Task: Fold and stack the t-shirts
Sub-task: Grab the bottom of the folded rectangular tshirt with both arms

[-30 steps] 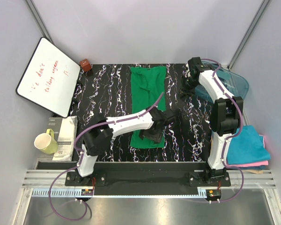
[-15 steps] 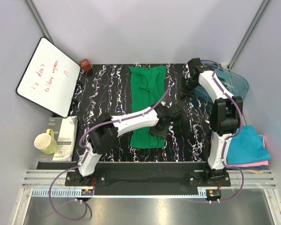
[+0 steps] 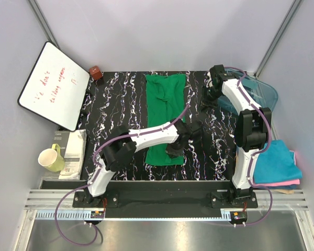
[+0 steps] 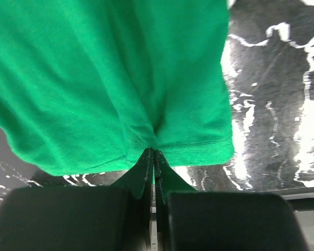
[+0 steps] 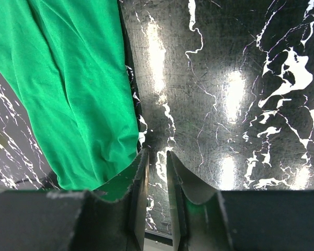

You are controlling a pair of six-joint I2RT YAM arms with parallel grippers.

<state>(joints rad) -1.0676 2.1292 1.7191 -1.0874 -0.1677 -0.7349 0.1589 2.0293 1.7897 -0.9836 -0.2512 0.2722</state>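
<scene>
Left tool (image 4: 154,153) pinched shut on the near hem of the green t-shirt (image 4: 110,73).
The cloth puckers at its tips, and the shirt lies as a long strip down the middle of the table (image 3: 115,110). The right tool (image 5: 156,157) is narrowly parted with nothing between, beside the shirt's far right edge, well above the surface. The teal-blue, pink and tan folded t-shirts (image 3: 276,163) are stacked past the table's right edge.
</scene>
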